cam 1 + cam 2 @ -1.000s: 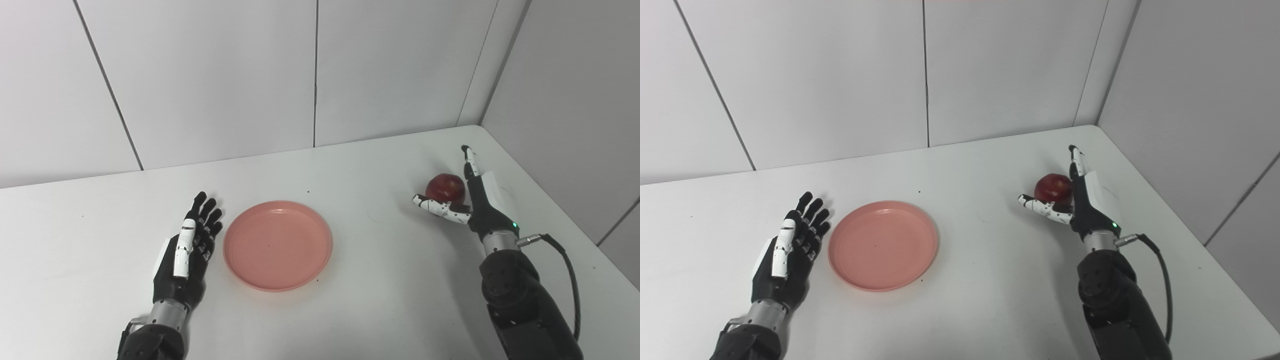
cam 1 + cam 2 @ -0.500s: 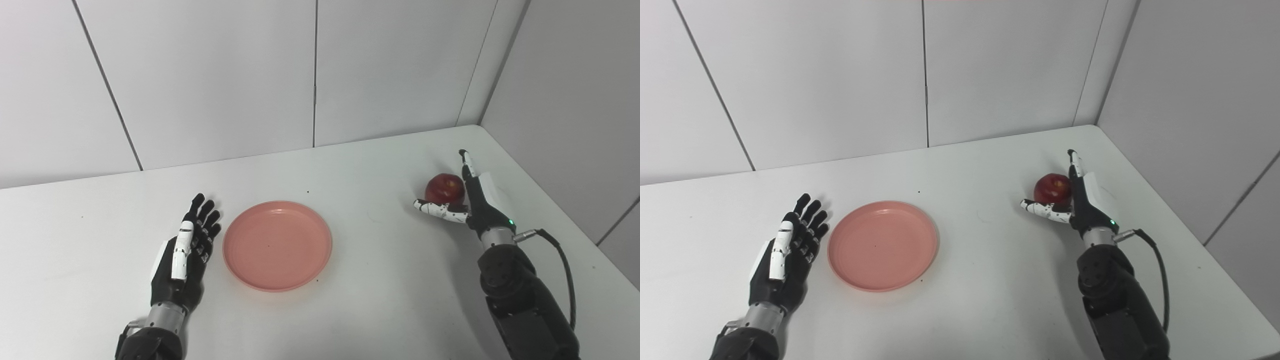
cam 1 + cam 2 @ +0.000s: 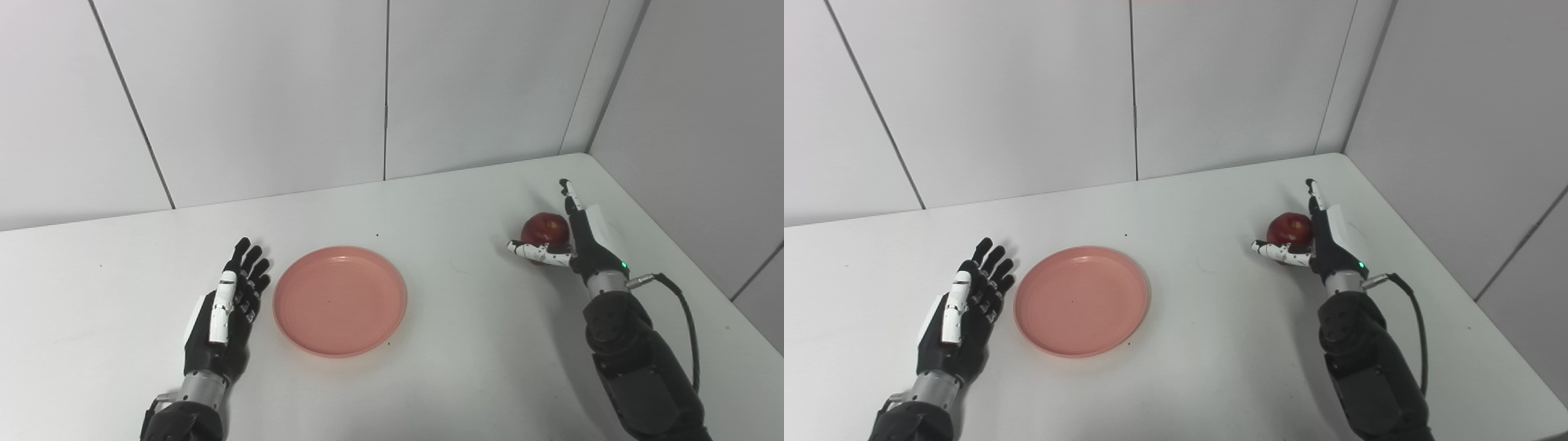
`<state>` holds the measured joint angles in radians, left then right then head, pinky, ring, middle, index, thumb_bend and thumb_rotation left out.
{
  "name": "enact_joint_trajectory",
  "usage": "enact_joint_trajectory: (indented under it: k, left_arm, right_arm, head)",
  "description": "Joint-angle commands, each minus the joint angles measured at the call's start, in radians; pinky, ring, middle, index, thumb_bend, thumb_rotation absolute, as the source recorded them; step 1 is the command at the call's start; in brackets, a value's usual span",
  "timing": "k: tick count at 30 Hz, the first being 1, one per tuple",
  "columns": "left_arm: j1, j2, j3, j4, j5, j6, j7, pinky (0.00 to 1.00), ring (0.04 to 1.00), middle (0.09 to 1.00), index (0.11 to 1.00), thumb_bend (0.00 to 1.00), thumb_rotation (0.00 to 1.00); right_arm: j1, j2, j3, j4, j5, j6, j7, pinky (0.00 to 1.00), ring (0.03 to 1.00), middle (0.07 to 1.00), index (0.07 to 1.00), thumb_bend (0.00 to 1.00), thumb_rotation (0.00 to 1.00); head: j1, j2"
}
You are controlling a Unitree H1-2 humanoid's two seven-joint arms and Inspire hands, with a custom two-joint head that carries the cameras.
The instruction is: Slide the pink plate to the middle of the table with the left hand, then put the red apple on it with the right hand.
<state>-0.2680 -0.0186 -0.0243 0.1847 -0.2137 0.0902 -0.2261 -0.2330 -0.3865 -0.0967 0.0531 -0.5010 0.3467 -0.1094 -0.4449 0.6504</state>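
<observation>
While the pink plate (image 3: 340, 300) lies flat and empty near the middle of the white table (image 3: 429, 380), the left hand (image 3: 225, 312) rests just beside its left rim, fingers stretched out together and pointing away from the robot, holding nothing; whether the fingers touch the rim cannot be told, though a thin strip of table seems to show between them. Well apart from the plate, toward the far right corner of the table, the red apple (image 3: 544, 228) sits on the surface. Cupped around it is the right hand (image 3: 1323, 242), set on edge with its long fingers (image 3: 571, 196) standing straight along the apple's right side and the white thumb (image 3: 539, 252) reaching across in front of the fruit, low against its near side. Its fingers are held straight rather than curled, so the apple is bracketed, not clasped, and whether the palm presses against it is hidden. A small green light (image 3: 623, 265) glows at the right wrist, and a black cable (image 3: 680, 306) loops out from there along the forearm. Pale wall panels stand behind the table.
</observation>
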Motion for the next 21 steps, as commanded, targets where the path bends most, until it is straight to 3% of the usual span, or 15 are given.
enact_joint_trajectory:
  k: [1, 12, 16, 21]
  left_arm:
    - [0.022, 0.001, 0.005, 0.009, -0.011, 0.054, 0.007, 0.99, 0.975, 0.985, 0.974, 0.39, 1.0]
    - [0.023, 0.001, 0.004, 0.003, -0.009, 0.059, 0.007, 0.98, 0.975, 0.986, 0.976, 0.38, 1.0]
    - [0.024, 0.0, 0.005, -0.001, -0.01, 0.065, 0.008, 0.99, 0.977, 0.987, 0.977, 0.39, 1.0]
    - [0.024, -0.001, 0.007, 0.004, -0.014, 0.064, 0.006, 0.99, 0.977, 0.987, 0.977, 0.39, 1.0]
  right_arm:
    - [-0.043, -0.027, -0.017, -0.011, 0.007, -0.061, -0.041, 0.8, 0.891, 0.925, 0.955, 1.0, 0.35]
    - [-0.068, -0.025, 0.0, 0.008, -0.005, -0.022, -0.043, 0.77, 0.85, 0.881, 0.907, 1.0, 0.34]
    - [-0.071, -0.02, -0.006, 0.02, 0.014, -0.057, -0.053, 0.62, 0.715, 0.75, 0.79, 1.0, 0.24]
    - [-0.075, -0.02, -0.006, 0.033, 0.03, -0.066, -0.054, 0.58, 0.653, 0.678, 0.686, 0.95, 0.17]
  head:
    - [0.001, 0.0]
    - [0.004, 0.005]
    - [0.007, 0.006]
    - [0.008, 0.006]
